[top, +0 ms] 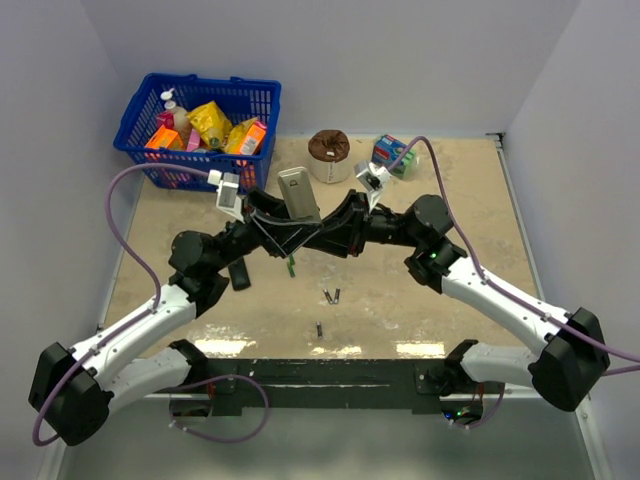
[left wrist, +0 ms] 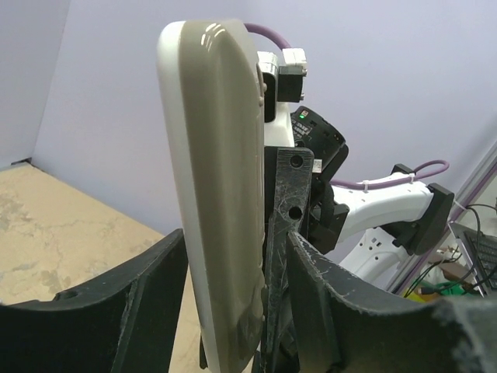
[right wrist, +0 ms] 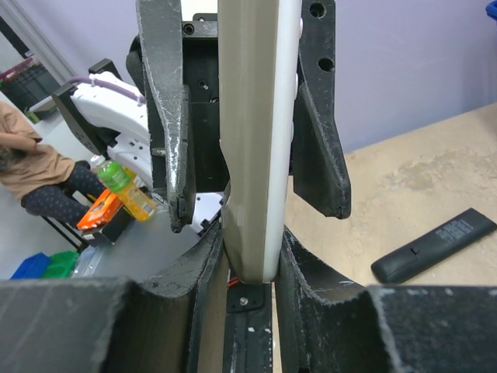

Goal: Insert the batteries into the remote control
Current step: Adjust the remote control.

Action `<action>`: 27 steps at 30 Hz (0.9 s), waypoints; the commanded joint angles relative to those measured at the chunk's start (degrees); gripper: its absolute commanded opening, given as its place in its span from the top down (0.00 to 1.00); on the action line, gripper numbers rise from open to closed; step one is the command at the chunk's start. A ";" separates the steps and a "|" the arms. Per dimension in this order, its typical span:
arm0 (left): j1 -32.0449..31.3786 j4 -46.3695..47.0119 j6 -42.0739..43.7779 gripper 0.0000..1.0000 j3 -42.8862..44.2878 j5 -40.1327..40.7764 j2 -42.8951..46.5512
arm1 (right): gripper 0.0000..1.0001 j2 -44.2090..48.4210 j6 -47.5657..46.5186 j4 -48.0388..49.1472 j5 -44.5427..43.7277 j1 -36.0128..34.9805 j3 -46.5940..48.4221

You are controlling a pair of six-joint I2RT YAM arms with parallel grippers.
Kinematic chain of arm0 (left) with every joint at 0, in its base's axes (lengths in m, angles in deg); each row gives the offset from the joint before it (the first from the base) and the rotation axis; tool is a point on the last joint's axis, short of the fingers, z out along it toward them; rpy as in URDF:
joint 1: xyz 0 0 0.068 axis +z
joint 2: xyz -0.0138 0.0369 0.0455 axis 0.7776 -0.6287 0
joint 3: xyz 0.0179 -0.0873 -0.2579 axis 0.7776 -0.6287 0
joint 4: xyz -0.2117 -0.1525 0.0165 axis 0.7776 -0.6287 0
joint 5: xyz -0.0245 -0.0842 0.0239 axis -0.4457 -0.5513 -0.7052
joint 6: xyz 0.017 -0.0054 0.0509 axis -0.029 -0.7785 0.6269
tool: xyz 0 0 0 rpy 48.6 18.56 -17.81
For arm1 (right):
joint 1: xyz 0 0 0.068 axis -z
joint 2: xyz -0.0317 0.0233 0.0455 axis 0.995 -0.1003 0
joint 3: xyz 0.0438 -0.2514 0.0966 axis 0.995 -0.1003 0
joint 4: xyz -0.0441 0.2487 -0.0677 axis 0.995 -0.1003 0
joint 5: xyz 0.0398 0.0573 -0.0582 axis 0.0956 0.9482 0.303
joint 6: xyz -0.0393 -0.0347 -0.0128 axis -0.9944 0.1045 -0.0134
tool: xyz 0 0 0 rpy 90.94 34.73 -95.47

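Note:
The remote control (top: 297, 193) stands upright in the air over mid-table, grey back showing, between both grippers. My right gripper (top: 328, 226) is shut on its lower end; in the right wrist view (right wrist: 252, 252) its jaws press the grey back and the white face of the remote (right wrist: 256, 140). My left gripper (top: 262, 212) straddles the remote (left wrist: 221, 194) with its jaws wider than it, and one of its fingers (right wrist: 167, 116) stands apart from the grey back. A right finger (left wrist: 283, 210) sits between the remote and a left finger. Three batteries (top: 332, 295) (top: 318, 328) lie on the table.
A long black remote (top: 240, 272) (right wrist: 435, 245) lies under the left arm. A small green stick (top: 291, 265) lies near the middle. A blue basket (top: 205, 78) of packets stands back left. A white tub with a brown top and a small box (top: 390, 155) stand at the back.

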 commanded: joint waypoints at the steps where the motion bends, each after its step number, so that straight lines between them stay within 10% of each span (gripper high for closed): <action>1: -0.42 6.07 -0.47 0.46 0.10 -0.20 -0.07 | 1.00 -0.75 1.34 5.51 -1.00 -0.47 0.68; 23: -0.60 11.78 -3.02 0.56 -3.95 3.40 0.81 | 1.00 -3.20 3.63 10.17 -2.50 -0.82 0.23; 27: -0.51 13.36 -3.81 0.44 -3.86 4.19 0.81 | 1.00 -3.56 3.45 10.08 -2.23 -1.08 0.06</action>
